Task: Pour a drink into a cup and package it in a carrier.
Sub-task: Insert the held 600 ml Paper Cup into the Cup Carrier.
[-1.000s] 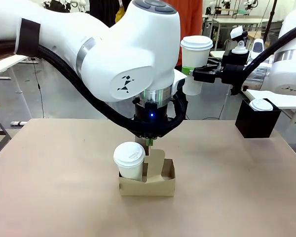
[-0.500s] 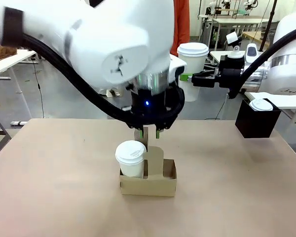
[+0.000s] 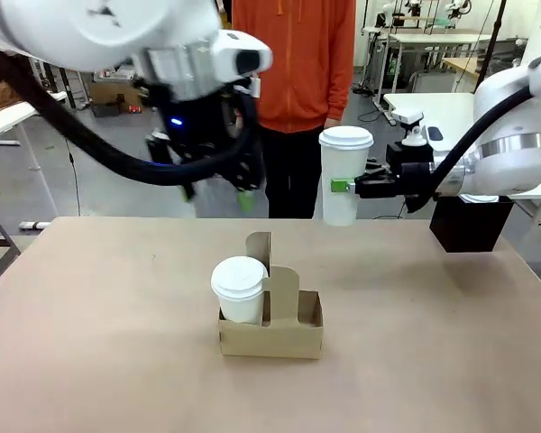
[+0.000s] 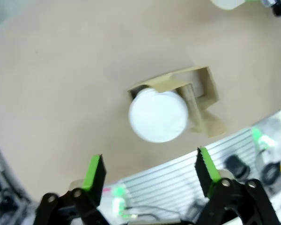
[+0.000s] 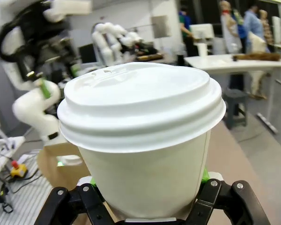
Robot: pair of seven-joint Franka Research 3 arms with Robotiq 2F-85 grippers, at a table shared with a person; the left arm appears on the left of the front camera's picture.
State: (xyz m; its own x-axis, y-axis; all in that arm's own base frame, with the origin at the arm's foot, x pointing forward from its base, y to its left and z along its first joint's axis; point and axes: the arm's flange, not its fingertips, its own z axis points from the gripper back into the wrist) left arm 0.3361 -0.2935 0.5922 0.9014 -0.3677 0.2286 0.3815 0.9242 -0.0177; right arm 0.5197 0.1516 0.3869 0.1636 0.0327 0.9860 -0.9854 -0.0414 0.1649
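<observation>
- Left wrist view: the left fingers [image 4: 94, 176] are spread wide apart with nothing between them, high above the tabletop [image 4: 61, 70].
- Below them a second cup [image 4: 158, 116], white and capped with a white lid, is seen from above, seated in one slot of the brown cardboard carrier [image 4: 208, 89].
- In the front view the left fingers [image 3: 245, 200] are blurred and hang above and to the left of the carrier [image 3: 270, 338], well clear of its upright centre handle.
- The second cup [image 3: 239, 289] is seated in the carrier's left slot; the slot on the other side of the handle is seen open.
- The right fingers [image 3: 340, 187] are pinched on the sides of a lidded cup [image 3: 343, 176], which is held upright in the air, above and to the right of the carrier.
- In the right wrist view the lidded cup [image 5: 145, 140] is gripped low on its white paper wall, lid on.
- A black box [image 3: 469, 225] stands at the right rear of the tabletop [image 3: 99, 307], and a person [image 3: 293, 54] in an orange top stands at the far side.
</observation>
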